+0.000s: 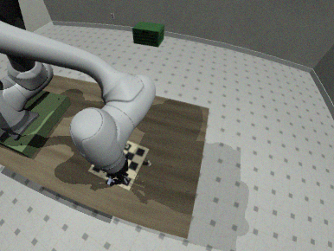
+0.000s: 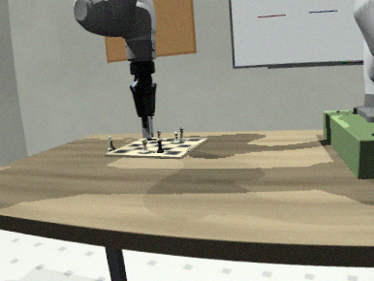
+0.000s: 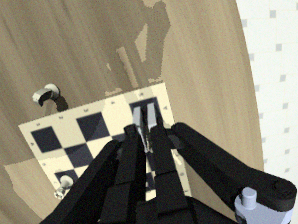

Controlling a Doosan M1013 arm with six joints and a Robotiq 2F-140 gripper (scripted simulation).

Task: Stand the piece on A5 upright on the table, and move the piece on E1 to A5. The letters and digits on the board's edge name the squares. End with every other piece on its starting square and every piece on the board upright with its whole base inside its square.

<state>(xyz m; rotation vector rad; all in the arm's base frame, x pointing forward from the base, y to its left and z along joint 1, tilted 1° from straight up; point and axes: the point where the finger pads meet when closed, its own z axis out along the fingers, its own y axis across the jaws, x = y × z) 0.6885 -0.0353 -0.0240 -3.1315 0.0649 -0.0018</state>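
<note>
The small chessboard (image 2: 157, 145) lies on the wooden table; it also shows in the overhead view (image 1: 126, 162) and the wrist view (image 3: 93, 139). My gripper (image 2: 146, 127) (image 3: 146, 115) is shut on a chess piece, which is mostly hidden between the fingers. It hangs just above a dark square at the board's corner. A white piece (image 2: 110, 143) stands upright on the table just off the board; it also shows in the wrist view (image 3: 49, 96). Several pieces stand on the board, among them a black one (image 2: 160, 145) and a white one (image 2: 144, 144).
The arm's green base block (image 2: 351, 140) stands at the table's right side. The arm's large elbow (image 1: 101, 134) hides much of the board in the overhead view. A green crate (image 1: 148, 34) sits on the floor far away.
</note>
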